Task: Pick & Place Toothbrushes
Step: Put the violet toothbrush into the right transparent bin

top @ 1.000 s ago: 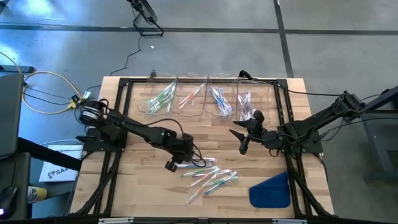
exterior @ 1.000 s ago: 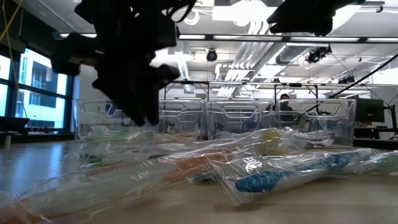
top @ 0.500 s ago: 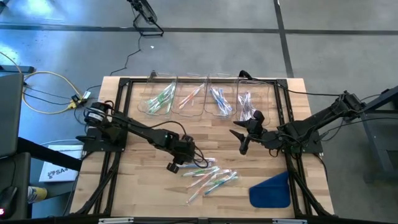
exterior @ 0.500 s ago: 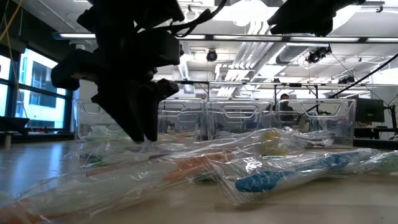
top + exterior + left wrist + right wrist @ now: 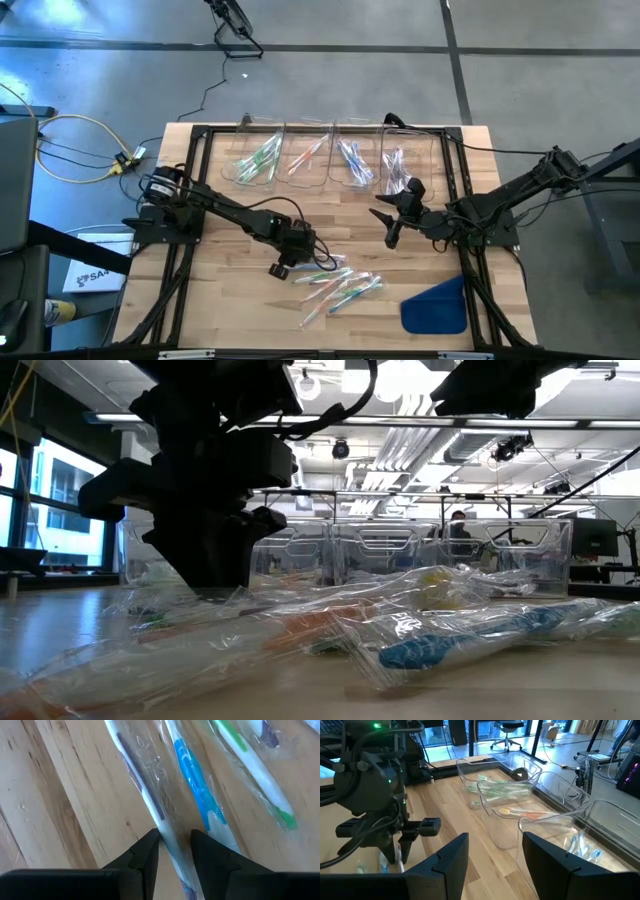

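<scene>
Several toothbrushes in clear wrappers [image 5: 335, 285] lie loose on the wooden table, near its front middle. My left gripper [image 5: 281, 267] is at the left end of this pile, pointing steeply down and open. In the left wrist view its fingers [image 5: 151, 842] stand on either side of a wrapped purple-marked toothbrush [image 5: 142, 785]. Beside that one lie a blue toothbrush [image 5: 197, 795] and a green one [image 5: 250, 755]. My right gripper [image 5: 390, 228] hangs open above the table's middle right, with nothing between its fingers [image 5: 451, 856]. My left gripper comes from above, slanting down, with its fingers across the purple-marked toothbrush's wrapper near one end [image 5: 172, 840]. The toothbrush lies flat on the table. I cannot tell whether the fingertips touch the wrapper.
Four clear bins [image 5: 308, 155] stand in a row along the far edge, each with toothbrushes inside. A blue flat piece [image 5: 437, 305] lies at the near right corner. Bare wood stretches left of the pile. A black frame [image 5: 200, 180] borders the table.
My left gripper has sunk toward the table onto the left end of the toothbrush pile and has rolled a little. Its finger gap looks the same. The toothbrushes have stayed where they were.
</scene>
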`<action>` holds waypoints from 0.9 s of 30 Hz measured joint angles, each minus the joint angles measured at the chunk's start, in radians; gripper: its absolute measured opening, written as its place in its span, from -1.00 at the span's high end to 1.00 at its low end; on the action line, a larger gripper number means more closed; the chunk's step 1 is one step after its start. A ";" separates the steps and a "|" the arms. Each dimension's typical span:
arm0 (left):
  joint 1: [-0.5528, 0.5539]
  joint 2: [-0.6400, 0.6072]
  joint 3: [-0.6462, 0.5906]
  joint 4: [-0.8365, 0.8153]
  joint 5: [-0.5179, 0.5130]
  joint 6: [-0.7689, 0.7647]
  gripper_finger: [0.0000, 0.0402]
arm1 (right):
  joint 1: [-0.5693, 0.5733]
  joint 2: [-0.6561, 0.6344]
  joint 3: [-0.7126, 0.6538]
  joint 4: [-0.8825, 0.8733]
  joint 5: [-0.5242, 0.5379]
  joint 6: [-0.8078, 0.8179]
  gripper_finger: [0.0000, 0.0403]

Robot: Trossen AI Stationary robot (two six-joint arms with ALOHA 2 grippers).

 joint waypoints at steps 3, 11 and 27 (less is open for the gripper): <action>0.000 0.001 0.000 0.001 0.000 0.000 0.45 | 0.000 0.000 0.000 0.000 0.000 0.000 0.10; 0.000 0.002 -0.002 0.009 -0.003 -0.002 0.45 | 0.000 0.000 0.000 0.000 0.000 0.000 0.10; 0.013 -0.009 -0.004 0.015 -0.032 -0.018 0.94 | 0.016 -0.032 -0.001 -0.017 0.004 -0.084 0.10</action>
